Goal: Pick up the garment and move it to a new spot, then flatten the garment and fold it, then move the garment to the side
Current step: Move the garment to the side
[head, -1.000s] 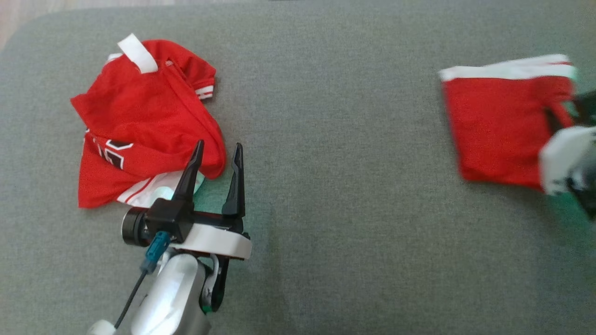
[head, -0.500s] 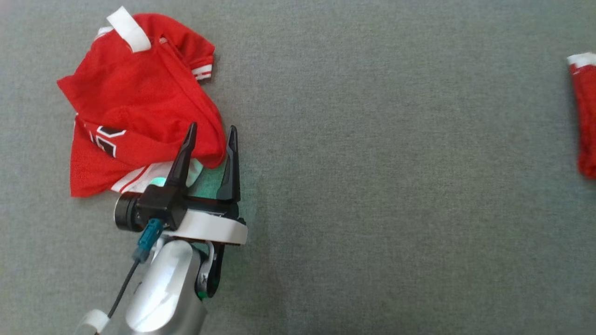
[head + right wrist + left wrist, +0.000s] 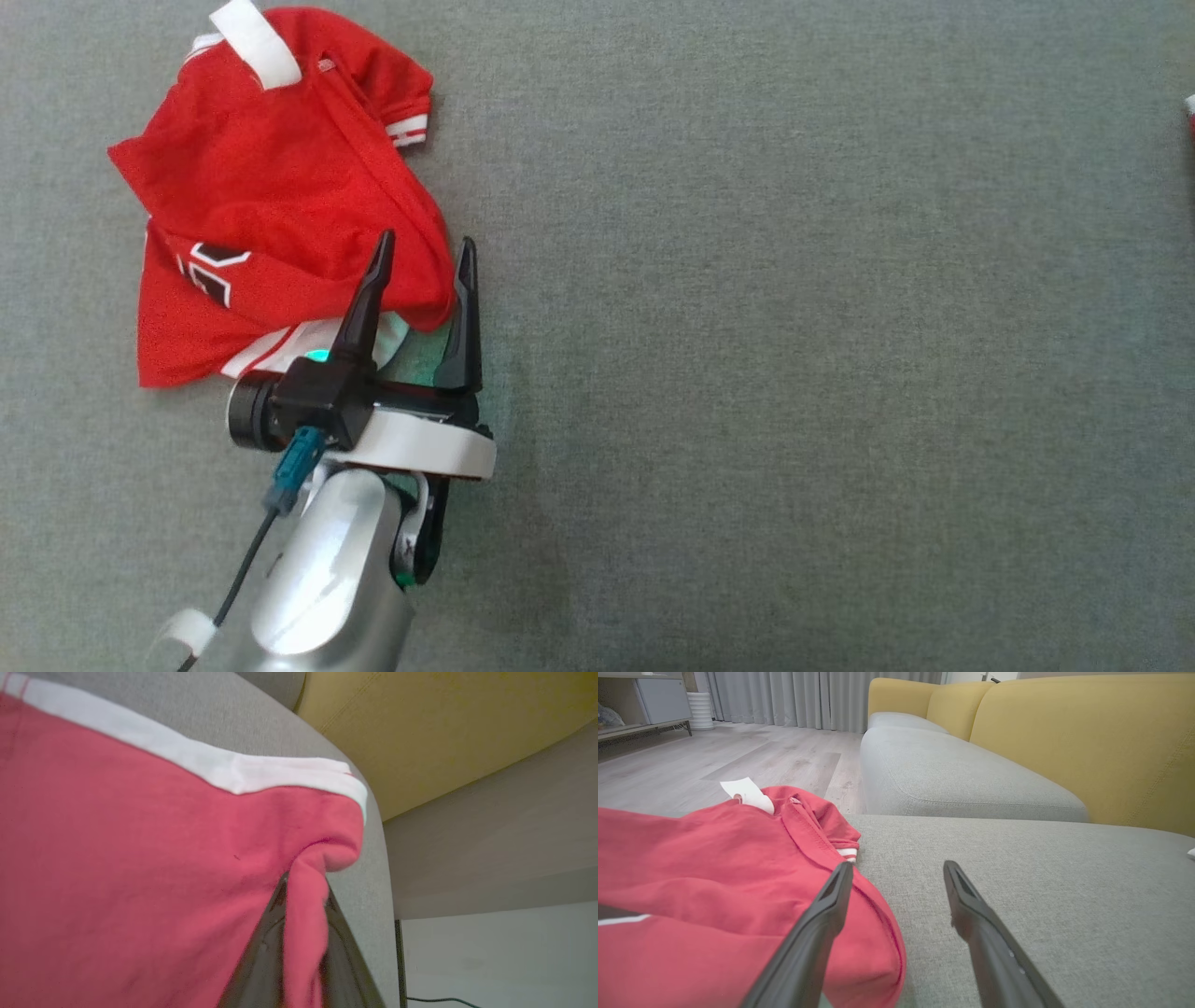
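On the grey seat [image 3: 794, 327] I see a crumpled red shirt [image 3: 271, 205] at its left part and the folded red garment [image 3: 117, 858] at its right edge. My right gripper [image 3: 306, 893] pinches a fold of this garment; my left gripper [image 3: 426, 243] stands spread above the seat's left part.

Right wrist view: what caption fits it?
Right gripper pinches a fold of the red garment on a grey cushion.

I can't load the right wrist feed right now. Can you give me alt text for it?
The right gripper is shut on a pinched-up fold of the red garment. The garment, with a white band along its far edge, spreads over a grey cushion near the cushion's rim. A yellow sofa back rises beyond.
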### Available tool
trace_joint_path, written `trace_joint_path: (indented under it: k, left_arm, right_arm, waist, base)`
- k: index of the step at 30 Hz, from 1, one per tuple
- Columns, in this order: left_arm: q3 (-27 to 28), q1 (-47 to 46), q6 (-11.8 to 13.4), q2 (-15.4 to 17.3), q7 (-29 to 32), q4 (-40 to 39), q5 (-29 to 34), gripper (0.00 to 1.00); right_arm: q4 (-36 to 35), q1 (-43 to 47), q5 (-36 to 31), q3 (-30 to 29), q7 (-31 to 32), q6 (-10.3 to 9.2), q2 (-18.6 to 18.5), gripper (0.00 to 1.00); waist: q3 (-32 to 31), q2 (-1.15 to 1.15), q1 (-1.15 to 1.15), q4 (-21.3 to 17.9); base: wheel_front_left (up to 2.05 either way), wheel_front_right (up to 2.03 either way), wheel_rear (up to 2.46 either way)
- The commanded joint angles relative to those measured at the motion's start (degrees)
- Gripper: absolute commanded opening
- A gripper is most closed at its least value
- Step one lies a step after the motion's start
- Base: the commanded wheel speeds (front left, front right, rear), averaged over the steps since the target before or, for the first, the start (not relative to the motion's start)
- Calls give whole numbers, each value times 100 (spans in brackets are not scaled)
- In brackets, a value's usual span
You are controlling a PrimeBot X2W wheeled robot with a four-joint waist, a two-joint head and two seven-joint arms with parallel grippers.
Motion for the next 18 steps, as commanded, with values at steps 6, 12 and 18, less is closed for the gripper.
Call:
trace_joint_path:
  k: [6, 12, 18]
  left_arm:
    - [203, -91, 17, 42, -46, -108, 53, 100]
    - [236, 62, 45, 42, -46, -115, 19, 100]
    - [277, 283, 80, 42, -46, -157, 6, 100]
  right_arm:
    - [-277, -45, -366, -418, -210, -5, 115, 100]
    - [-647, -112, -412, -682, -533, -5, 578, 100]
    - [-1487, 3, -133, -568, -912, -5, 1363, 100]
  waist:
    - [-300, 0, 0, -76]
    - [-822, 0, 0, -168]
    - [-1382, 0, 0, -204]
  base:
    - [0, 0, 0]
    - [0, 0, 0]
    - [0, 0, 0]
